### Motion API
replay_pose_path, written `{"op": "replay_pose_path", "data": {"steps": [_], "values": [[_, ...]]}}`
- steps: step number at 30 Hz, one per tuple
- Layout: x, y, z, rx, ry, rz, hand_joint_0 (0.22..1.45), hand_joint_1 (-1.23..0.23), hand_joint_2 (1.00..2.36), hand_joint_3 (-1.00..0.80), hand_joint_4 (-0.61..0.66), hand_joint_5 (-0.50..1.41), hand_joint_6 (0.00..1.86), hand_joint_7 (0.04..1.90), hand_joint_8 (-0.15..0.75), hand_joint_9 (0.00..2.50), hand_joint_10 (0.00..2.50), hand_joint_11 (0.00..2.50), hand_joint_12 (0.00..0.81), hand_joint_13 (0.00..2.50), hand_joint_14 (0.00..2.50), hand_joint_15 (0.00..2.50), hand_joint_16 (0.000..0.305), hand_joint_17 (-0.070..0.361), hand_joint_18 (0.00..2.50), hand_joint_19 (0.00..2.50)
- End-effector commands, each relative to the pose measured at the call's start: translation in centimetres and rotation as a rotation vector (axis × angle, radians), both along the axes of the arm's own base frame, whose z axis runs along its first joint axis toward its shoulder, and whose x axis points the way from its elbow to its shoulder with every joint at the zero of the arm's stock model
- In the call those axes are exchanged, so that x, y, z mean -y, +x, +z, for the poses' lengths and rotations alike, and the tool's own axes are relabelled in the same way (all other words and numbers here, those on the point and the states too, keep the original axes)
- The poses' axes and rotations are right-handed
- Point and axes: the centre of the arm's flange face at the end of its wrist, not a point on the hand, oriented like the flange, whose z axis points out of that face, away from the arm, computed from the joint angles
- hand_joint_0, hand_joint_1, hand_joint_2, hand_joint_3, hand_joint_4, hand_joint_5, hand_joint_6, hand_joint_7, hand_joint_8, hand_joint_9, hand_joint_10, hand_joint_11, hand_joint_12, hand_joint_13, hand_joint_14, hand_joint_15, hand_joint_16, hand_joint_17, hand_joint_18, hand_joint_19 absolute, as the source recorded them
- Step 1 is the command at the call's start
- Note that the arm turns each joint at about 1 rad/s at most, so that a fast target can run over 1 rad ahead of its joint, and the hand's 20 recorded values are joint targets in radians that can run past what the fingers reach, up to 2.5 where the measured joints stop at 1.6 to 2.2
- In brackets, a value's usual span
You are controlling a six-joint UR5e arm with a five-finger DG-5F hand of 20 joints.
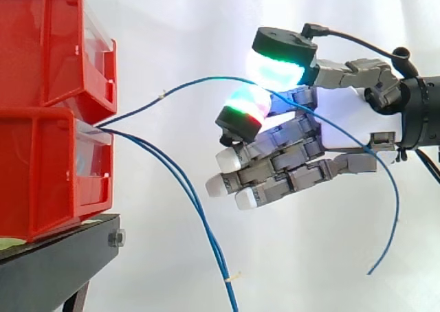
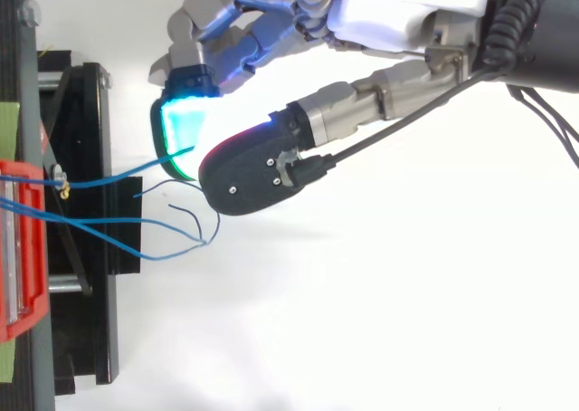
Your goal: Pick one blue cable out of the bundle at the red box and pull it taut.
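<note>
Background: white curtain [image 1: 206, 23] behind the whole set-up.

Support: black stand [image 1: 55, 264] at far left, carrying the bins.

Item 1: upper red bin [image 1: 48, 44], stacked directly on item 2, with a clear front panel. Contents cannot be made out.

Item 2: lower red bin [image 1: 41, 174], resting on the stand, also with a clear front panel. Contents cannot be made out. The cables come out at its top front edge, where the two bins meet.

Item 3: loose blue cables [image 1: 206, 229], running from the bins and drooping down to the right, well clear of the hand.

Item 4: single blue cable [image 1: 199, 82], rising from the bins in a gentle arc to the right. It passes between two glowing pads [image 1: 275, 68], then trails across the palm and hangs free beyond it.

Item 5: hand [image 1: 344, 130], reaching in from the right at bin height. It pinches the single blue cable between thumb pad and one finger pad. The remaining fingers are loosely bent beneath and hold nothing.
</note>
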Motion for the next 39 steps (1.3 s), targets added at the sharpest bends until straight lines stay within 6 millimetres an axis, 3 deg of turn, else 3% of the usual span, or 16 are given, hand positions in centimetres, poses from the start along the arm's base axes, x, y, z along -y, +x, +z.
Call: {"op": "replay_pose_path", "data": {"steps": [1,15,31,39], "values": [[0.1,0.0,-0.1,-0.002,0.000,-0.001,0.59,-0.80,1.02,-0.16,0.08,-0.13,0.87,1.12,0.316,0.77,0.01,0.35,0.373,0.41,0.01,0.19,0.055,0.125,0.36,0.24],[0.0,-0.3,-0.4,-0.030,-0.004,-0.003,0.60,-0.86,1.02,-0.08,0.13,-0.11,0.86,1.23,0.300,0.80,0.01,0.35,0.374,0.45,0.01,0.20,0.055,0.123,0.40,0.23],[1.3,-2.4,-1.6,-0.194,-0.023,-0.115,0.60,-0.85,1.02,-0.06,0.16,-0.11,0.86,1.24,0.315,0.82,0.01,0.35,0.379,0.47,0.01,0.21,0.055,0.124,0.44,0.24],[1.0,-2.4,-1.6,-0.199,-0.027,-0.113,0.60,-0.84,1.02,-0.07,0.17,-0.11,0.86,1.23,0.323,0.81,0.01,0.36,0.382,0.47,0.01,0.21,0.055,0.124,0.45,0.24]]}}
